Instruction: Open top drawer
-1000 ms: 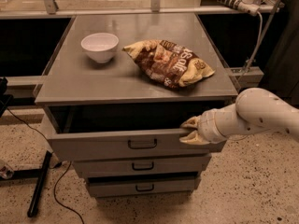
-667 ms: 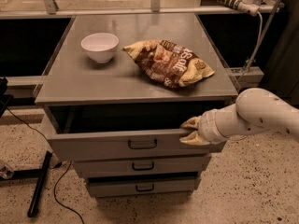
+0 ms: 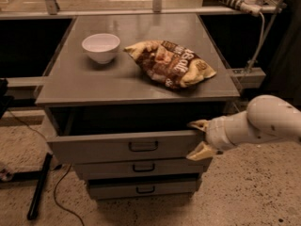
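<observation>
The top drawer of a grey metal cabinet stands partly pulled out below the tabletop, showing a dark gap behind its flat front. A small black loop handle sits at the centre of that front. The claw is at the right end of the drawer front, its two tan fingers spread wide, one at the upper edge and one at the lower edge. A thick white arm reaches in from the right.

Beneath are a narrower middle drawer and a still narrower bottom drawer, both closed. On the tabletop a white bowl stands at the left, and a crumpled brown chip bag lies to its right, apart from it.

The floor is speckled stone. A black bar and a thin cable lie on the floor at the left.
</observation>
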`<state>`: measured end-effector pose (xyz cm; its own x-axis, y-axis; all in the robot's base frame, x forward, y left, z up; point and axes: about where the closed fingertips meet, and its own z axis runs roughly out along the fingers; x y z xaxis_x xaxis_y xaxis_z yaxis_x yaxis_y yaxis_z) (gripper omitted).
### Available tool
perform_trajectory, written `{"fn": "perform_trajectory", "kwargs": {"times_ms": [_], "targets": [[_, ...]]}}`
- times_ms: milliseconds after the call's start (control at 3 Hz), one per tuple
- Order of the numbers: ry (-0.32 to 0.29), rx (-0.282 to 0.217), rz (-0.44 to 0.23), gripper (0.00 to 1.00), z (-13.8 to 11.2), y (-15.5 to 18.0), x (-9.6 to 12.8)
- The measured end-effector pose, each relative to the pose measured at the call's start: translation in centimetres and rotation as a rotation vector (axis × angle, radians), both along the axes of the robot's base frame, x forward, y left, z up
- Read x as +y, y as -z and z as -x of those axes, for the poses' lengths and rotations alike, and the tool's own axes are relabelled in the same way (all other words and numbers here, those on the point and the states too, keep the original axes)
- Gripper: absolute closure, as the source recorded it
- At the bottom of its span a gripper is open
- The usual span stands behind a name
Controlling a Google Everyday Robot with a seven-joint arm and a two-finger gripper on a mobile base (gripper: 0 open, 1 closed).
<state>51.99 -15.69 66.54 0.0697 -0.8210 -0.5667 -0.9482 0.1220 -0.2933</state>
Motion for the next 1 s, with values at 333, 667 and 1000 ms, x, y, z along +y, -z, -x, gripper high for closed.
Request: {"fn": "perform_trajectory", "kwargs": {"times_ms": [333,667,1000], "targets": [[0.000,0.000,0.000,0.14,0.0,-0.2,0.1],[0.046,0.029,-0.030,0.36,2.6,1.0,-2.1],[0.046,0.029,-0.030,0.60,2.6,0.2,-2.0]]}}
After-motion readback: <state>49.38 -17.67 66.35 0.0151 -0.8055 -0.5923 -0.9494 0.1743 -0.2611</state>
